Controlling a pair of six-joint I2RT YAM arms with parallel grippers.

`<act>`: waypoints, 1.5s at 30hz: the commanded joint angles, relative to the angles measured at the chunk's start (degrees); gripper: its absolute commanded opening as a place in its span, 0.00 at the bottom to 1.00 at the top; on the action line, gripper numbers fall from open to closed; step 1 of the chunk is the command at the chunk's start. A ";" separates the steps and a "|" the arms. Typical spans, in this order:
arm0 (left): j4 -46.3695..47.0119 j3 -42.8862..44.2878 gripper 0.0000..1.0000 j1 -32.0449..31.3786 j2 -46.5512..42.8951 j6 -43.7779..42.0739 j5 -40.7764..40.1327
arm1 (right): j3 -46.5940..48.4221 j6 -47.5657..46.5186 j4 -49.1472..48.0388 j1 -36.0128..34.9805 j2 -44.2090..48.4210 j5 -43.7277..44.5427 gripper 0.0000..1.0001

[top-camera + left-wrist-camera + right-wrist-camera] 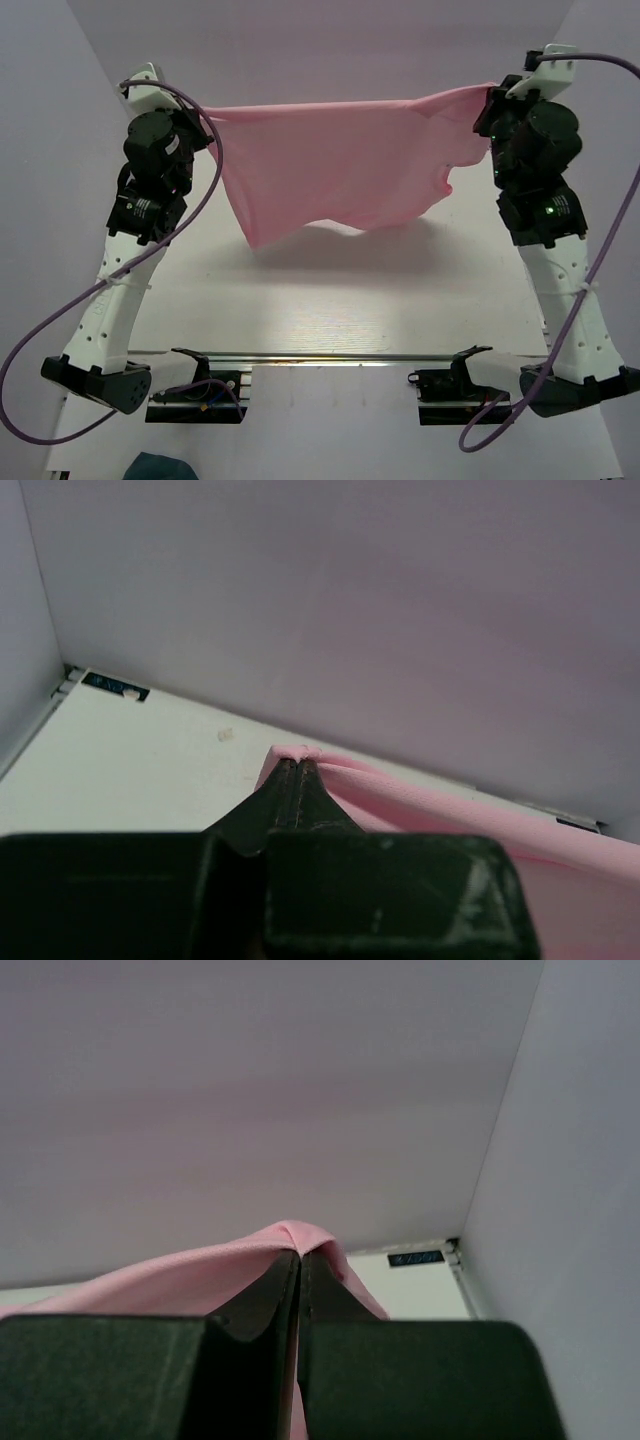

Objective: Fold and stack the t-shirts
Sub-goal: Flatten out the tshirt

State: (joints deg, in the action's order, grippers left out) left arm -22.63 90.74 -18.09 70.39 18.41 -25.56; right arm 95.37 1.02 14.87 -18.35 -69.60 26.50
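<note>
A light pink t-shirt [345, 165] hangs stretched in the air between both arms, well above the white table [330, 300]. My left gripper [205, 118] is shut on its left top corner; in the left wrist view the pink fabric [420, 795] bunches at the closed fingertips of that gripper [293, 762]. My right gripper [490, 100] is shut on the right top corner, and the fabric [180, 1280] folds over the tips of that gripper [300, 1252]. The shirt's lower edge droops unevenly, lowest at the left.
Grey walls [330, 40] enclose the table at the back and both sides. A small dark teal cloth [160, 466] lies at the near edge, below the left arm's base. A metal rail [330, 357] runs across between the arm bases.
</note>
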 commanded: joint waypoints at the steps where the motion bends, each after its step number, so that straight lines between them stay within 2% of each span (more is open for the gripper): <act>1: 2.15 3.57 0.00 0.42 -2.53 -4.61 -1.87 | 4.82 -7.25 -3.71 0.33 3.68 0.49 0.00; 10: 4.70 6.47 0.00 -0.11 -9.48 -8.75 3.05 | 7.72 -9.81 -3.28 0.16 12.81 -6.72 0.00; 19: 4.26 10.51 0.00 -0.11 -12.73 -11.03 10.00 | 11.06 -9.72 -1.86 0.33 17.31 -13.84 0.00; 27: 3.21 9.98 0.00 0.42 -15.19 -10.51 14.48 | 8.26 -8.31 -3.35 0.42 19.86 -15.25 0.00; 36: 4.35 2.00 0.00 0.42 -8.97 -6.56 12.56 | -6.86 -5.76 -12.49 0.42 14.50 -7.27 0.00; 39: 5.58 -4.32 0.00 0.42 -5.72 -3.66 7.99 | -12.83 -4.01 -14.08 0.59 10.20 -2.53 0.00; 40: 5.58 -5.65 0.00 0.42 -3.01 -2.17 4.85 | -16.06 -2.53 -17.39 0.59 6.97 -1.46 0.00; 42: 6.98 -8.98 0.00 0.42 -0.01 -0.41 4.12 | -17.50 -1.46 -17.69 0.86 4.31 -0.23 0.00; 45: 7.52 -9.53 0.00 0.94 9.30 0.83 3.59 | -19.08 2.58 -17.42 1.29 -5.25 -1.45 0.00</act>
State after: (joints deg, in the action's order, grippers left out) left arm -15.20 82.56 -17.93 74.83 16.23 -18.81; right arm 77.14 -0.34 1.52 -17.72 -70.39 22.55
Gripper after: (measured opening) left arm 0.026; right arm 0.008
